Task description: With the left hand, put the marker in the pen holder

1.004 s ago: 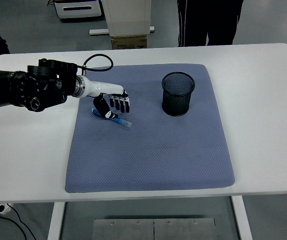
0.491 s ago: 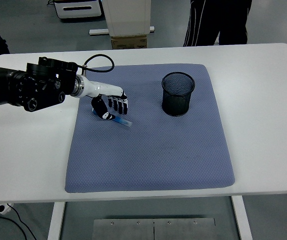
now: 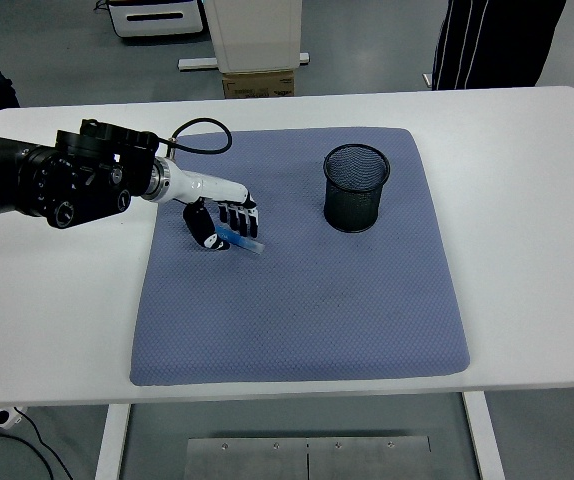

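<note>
A blue marker [image 3: 245, 243] lies on the blue-grey mat [image 3: 307, 300] at its upper left. My left hand [image 3: 225, 222] is right over it. The thumb is on the marker's left side, the fingers [image 3: 244, 216] are curled over its far side, and they close on it. The marker's right end sticks out from under the hand and looks to be still on the mat. The black mesh pen holder [image 3: 357, 187] stands upright on the mat's upper right, well to the right of the hand, and looks empty. My right arm is out of view.
The white table [image 3: 527, 230] carries the mat. A black cable [image 3: 199, 132] loops from my left forearm. A person's legs [image 3: 492, 40] stand beyond the table's far right edge. A cardboard box [image 3: 257, 84] sits behind the far edge.
My left hand has dropped a little onto the marker and its thumb and fingers have closed in around it. The person behind the table has stepped to the right.
</note>
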You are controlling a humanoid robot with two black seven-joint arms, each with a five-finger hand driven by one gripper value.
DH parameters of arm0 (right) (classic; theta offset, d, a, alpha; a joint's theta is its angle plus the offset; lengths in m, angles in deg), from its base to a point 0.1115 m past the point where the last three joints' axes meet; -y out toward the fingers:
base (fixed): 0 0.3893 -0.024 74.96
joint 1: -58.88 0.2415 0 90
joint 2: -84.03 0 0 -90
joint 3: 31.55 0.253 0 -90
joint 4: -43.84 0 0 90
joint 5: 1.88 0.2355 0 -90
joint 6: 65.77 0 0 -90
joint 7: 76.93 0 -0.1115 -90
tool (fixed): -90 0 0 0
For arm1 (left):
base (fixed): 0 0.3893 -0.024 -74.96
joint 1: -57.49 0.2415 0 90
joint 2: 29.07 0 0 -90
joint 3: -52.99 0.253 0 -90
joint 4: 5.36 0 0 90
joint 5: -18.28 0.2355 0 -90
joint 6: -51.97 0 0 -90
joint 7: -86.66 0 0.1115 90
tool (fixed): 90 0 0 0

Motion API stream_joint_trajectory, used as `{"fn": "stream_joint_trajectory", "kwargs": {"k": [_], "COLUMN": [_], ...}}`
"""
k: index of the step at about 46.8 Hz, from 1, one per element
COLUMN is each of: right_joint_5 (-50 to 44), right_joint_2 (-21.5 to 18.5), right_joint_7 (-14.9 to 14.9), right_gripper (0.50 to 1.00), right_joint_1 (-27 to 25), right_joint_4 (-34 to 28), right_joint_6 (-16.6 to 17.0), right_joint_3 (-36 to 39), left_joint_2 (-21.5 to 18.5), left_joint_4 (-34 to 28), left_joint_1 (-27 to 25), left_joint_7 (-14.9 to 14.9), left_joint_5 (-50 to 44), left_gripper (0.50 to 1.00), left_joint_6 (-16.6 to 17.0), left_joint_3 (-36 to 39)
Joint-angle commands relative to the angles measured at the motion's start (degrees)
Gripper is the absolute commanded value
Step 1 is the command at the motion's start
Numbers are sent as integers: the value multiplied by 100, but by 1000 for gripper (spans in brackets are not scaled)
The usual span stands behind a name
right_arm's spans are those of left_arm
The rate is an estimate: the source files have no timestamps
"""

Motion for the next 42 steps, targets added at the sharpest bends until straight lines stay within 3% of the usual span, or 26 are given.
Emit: {"fn": "stream_joint_trajectory", "kwargs": {"k": [1,15,24,42], "right_joint_5": [0,0,0,0], "right_joint_2": [0,0,0,0], "right_joint_7": [0,0,0,0], "right_gripper": [1000,1000,1000,1000], "right_joint_1": [0,0,0,0], "right_joint_4": [0,0,0,0], "right_joint_6": [0,0,0,0], "right_joint_3": [1,1,1,-7], "left_joint_2": [10,18,36,10], "left_joint_4": [0,0,9,9], "left_joint_1": [9,36,123,62], "left_joint_7": [1,10,18,36], "left_joint_5": [3,12,12,-5], "left_gripper": [675,654,613,604], "left_joint_6": [1,9,9,18], "left_joint_3": [0,9,18,18]}}
